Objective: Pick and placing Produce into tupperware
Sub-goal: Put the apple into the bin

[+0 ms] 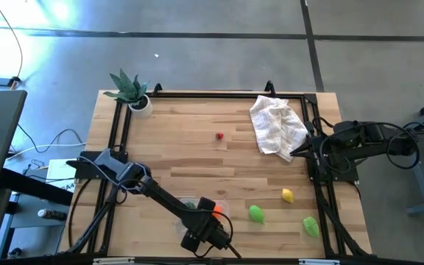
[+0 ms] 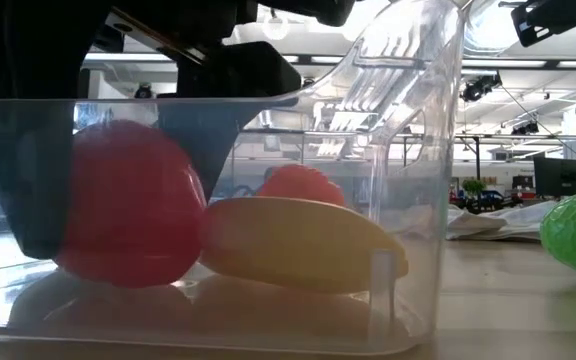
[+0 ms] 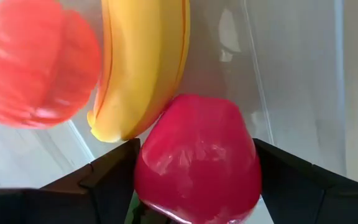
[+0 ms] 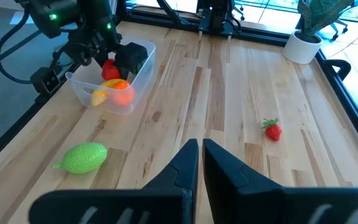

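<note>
The clear tupperware (image 4: 143,57) stands near the table's near edge and also shows in the low view (image 2: 418,150). In it lie a yellow banana (image 3: 143,62), an orange fruit (image 3: 36,65) and a red fruit (image 3: 197,158). My left gripper (image 3: 194,163) reaches down into the tupperware and is part open around the red fruit. My right gripper (image 4: 199,155) is shut and empty at the table's right edge, beside the checked cloth (image 1: 277,125). My left gripper has the red fruit's two opposite sides (image 3: 143,171) between its two fingers (image 3: 107,180). The fingers come from above, pointing down into the tupperware. The fruit sits low in the tupperware beside the banana (image 2: 298,240), its underside (image 2: 118,270) at the container's floor.
A strawberry (image 1: 220,136) lies mid-table. A lemon (image 1: 287,195) and two green fruits (image 1: 256,213) (image 1: 311,225) lie to the right of the tupperware. A potted plant (image 1: 131,92) stands at the far left corner. A black frame (image 1: 212,94) rims the table.
</note>
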Controlling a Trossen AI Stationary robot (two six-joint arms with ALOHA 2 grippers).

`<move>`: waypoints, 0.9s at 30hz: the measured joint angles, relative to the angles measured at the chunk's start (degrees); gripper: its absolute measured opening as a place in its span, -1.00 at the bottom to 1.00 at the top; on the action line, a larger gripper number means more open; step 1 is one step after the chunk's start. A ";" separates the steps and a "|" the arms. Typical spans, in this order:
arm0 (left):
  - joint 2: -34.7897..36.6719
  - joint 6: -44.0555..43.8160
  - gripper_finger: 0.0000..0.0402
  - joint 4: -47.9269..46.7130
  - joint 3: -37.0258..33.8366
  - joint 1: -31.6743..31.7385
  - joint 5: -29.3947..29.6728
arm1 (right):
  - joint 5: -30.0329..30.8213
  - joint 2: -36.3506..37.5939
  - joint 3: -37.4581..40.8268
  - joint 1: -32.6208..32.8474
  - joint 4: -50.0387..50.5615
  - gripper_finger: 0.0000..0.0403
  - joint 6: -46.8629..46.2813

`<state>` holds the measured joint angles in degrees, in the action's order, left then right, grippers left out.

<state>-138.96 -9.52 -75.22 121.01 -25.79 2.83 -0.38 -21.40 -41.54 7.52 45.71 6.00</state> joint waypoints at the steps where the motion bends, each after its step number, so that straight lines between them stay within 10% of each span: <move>1: 0.00 0.00 0.43 -0.03 0.00 0.02 0.02 | 0.00 -0.01 0.00 -0.01 0.00 -0.92 0.00; 27: 0.04 0.05 0.69 -1.35 0.00 0.69 -0.97 | -0.01 0.01 0.00 -0.01 0.00 -0.92 0.00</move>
<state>-138.91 -9.47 -76.57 121.01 -25.10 1.86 -0.39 -21.39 -41.54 7.51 45.70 6.00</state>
